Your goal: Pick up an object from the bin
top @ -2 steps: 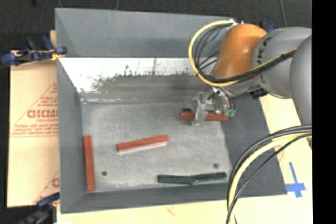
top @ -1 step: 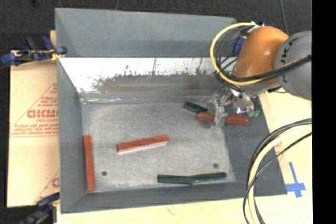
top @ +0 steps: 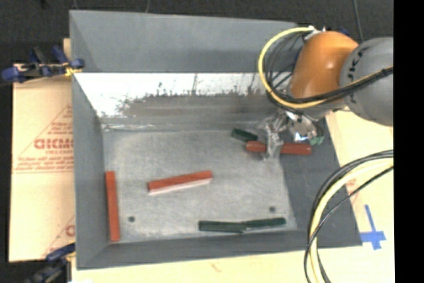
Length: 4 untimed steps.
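- the gripper (top: 272,141) sits low on a red stick (top: 296,150), with a green stick (top: 242,134) just beside the jaws.
- i cannot tell if the jaws are apart or together.
- grasp step, i judge; next needs a firm clamp, then a lift.

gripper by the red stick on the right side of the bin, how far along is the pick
Roughly midway. Done: the gripper is low at the right end of the bin, at a red-brown stick beside a short dark green piece. In hand: nothing visibly lifted; that stick looks flat on the floor. Left: grasp and lift out. The left-wall stick, middle red stick and long green stick lie apart.
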Each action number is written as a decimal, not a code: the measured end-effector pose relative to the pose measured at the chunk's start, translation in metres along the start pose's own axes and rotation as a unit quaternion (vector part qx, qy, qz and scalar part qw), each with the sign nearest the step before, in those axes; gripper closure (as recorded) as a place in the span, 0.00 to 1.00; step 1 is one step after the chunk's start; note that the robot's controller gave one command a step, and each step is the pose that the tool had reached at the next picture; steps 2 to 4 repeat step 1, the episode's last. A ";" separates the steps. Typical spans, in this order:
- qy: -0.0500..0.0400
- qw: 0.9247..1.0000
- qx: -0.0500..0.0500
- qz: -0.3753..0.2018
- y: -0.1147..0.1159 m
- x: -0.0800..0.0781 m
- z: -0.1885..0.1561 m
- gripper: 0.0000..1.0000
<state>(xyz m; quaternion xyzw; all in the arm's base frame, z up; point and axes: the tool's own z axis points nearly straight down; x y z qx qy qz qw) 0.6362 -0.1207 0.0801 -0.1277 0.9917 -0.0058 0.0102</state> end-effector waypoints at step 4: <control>0.003 0.984 -0.005 -0.178 0.015 0.012 -0.156 1.00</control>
